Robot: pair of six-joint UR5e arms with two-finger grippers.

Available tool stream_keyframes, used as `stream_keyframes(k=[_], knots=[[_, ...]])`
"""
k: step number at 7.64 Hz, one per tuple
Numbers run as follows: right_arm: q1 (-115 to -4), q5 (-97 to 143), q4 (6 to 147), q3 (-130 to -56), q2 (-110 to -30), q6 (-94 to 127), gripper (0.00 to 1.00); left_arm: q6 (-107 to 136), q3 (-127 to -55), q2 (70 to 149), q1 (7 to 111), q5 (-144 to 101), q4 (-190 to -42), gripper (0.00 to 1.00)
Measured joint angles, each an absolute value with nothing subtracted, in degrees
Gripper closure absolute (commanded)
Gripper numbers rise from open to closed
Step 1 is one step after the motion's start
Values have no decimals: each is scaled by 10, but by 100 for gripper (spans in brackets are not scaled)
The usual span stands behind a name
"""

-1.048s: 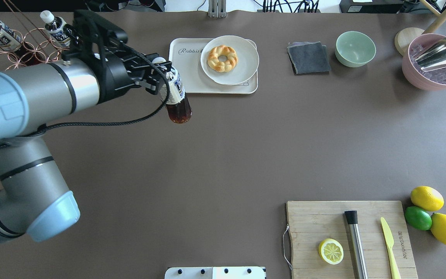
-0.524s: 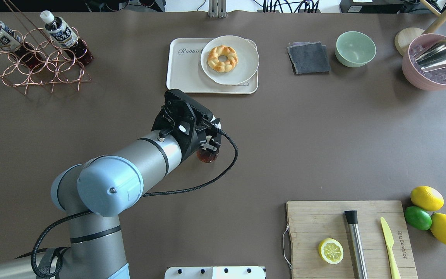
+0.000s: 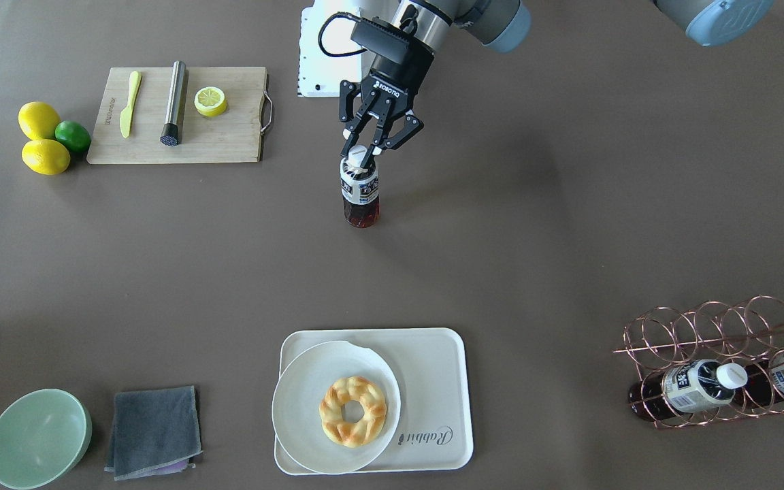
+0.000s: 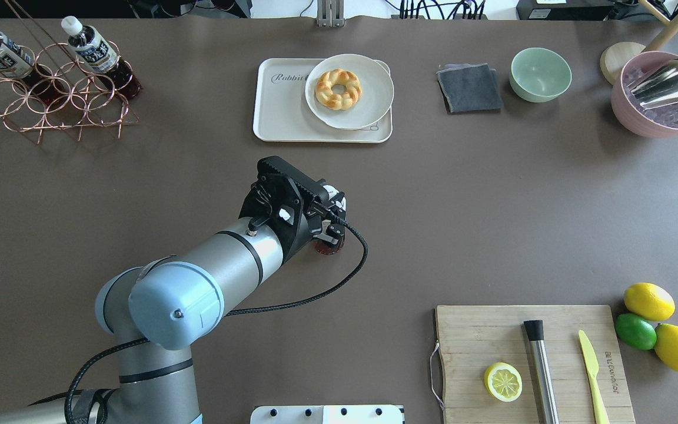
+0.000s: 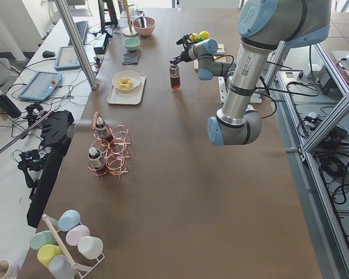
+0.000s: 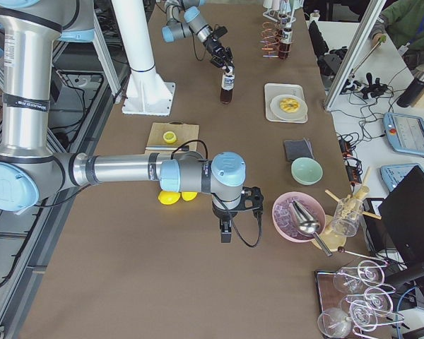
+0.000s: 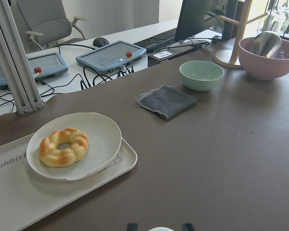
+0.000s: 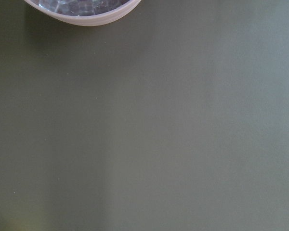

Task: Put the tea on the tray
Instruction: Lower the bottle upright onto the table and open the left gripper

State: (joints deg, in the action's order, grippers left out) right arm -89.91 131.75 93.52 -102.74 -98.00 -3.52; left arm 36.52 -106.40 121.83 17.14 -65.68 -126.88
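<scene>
**Left gripper** (image 3: 363, 151): fingers pressed in on the white cap of the tea (image 3: 361, 194), pinching it from above; gripper axis clearly slanted. Tea is upright. Cannot tell whether its base touches the table (image 3: 569, 204) or hangs just over it.

**Tea pos.:** mid-table, nearer the robot-side edge than the far edge, well apart from the tray (image 3: 433, 354).

**Tray:** by the far edge, approx. mid-length. A round plate (image 3: 303, 381) covers its robot-right half, w/ a braided bread ring (image 3: 353, 411) on the plate. The script end of the tray is bare.

**Left wrist view:** a sliver of white cap at the bottom edge btwn two dark fingertips (image 7: 132, 226). Beyond it are the tray, a grey cloth (image 7: 166, 100) and a green bowl (image 7: 202, 74).

**Far left corner:** copper wire rack (image 4: 56, 100) w/ 2 spare bottles (image 4: 92, 50) tilted in its rings.

**Right gripper** (image 6: 226, 224): seen in the right side view only, well above the table near a pink bowl (image 6: 297, 215) toward the robot-right end. Cannot tell if spread or pressed together. Its wrist cam shows bare table and the bowl's rim
</scene>
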Motion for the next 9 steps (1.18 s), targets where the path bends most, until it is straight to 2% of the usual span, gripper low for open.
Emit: stream_keyframes(k=[3,4,6,7,9], knots=[[-899,1317,935,-1027,-980,-35,0,358,-1063,1217,173,-655,-1270,98],[-899,1317,935,-1027,-980,-35,0,349,-1063,1216,174,-652,-1270,94],[-899,1317,935,-1027,-980,-35,0,339,-1063,1213,173,-644,-1271,40],[-899,1317,936,-1027,-980,-35,0,337,-1063,1212,173,-643,-1271,27],[-899,1317,936,-1027,-980,-35,0,336,-1063,1211,173,-643,-1271,17]])
